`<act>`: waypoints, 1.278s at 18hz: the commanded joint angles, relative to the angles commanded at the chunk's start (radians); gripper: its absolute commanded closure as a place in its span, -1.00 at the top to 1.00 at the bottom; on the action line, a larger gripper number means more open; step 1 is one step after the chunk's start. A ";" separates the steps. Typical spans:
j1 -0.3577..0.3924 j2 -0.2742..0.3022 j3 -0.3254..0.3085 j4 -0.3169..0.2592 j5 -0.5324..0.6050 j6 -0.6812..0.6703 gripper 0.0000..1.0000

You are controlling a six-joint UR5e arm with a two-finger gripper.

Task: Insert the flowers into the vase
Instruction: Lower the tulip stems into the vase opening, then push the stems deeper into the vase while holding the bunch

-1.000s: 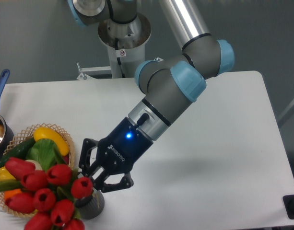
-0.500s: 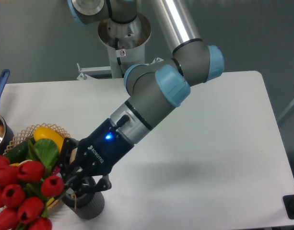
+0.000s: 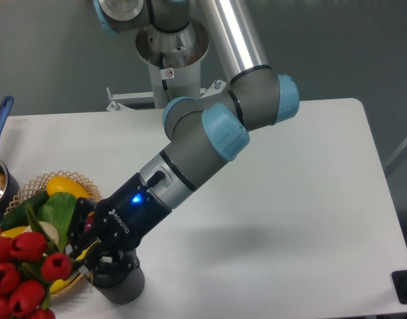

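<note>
The flowers, a bunch of red tulips with green leaves, lie sideways at the lower left, partly cut off by the frame edge. Their heads point left over the basket. My gripper is shut on their stems, fingers angled down and to the left. The vase, a dark grey ribbed cylinder, stands upright near the table's front edge. It is directly under the gripper body, which hides its mouth. The stem ends are hidden behind the gripper, so whether they reach the vase cannot be seen.
A wicker basket with yellow and green toy vegetables sits at the left, under the tulips. A metal pot with a blue handle is at the far left edge. The arm's base stands behind the table.
The arm has swung left and lower, carrying the flowers with it. The tulip heads have slid left, partly out of frame. The vase has stayed put.
</note>
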 joint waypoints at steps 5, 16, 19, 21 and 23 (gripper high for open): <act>0.000 -0.006 -0.023 0.018 0.000 0.012 -0.68; 0.005 -0.009 -0.130 0.058 0.002 0.109 -0.66; 0.008 -0.008 -0.175 0.058 0.002 0.178 -0.65; 0.009 -0.006 -0.205 0.058 0.002 0.219 -0.64; 0.011 -0.005 -0.225 0.058 0.003 0.239 -0.62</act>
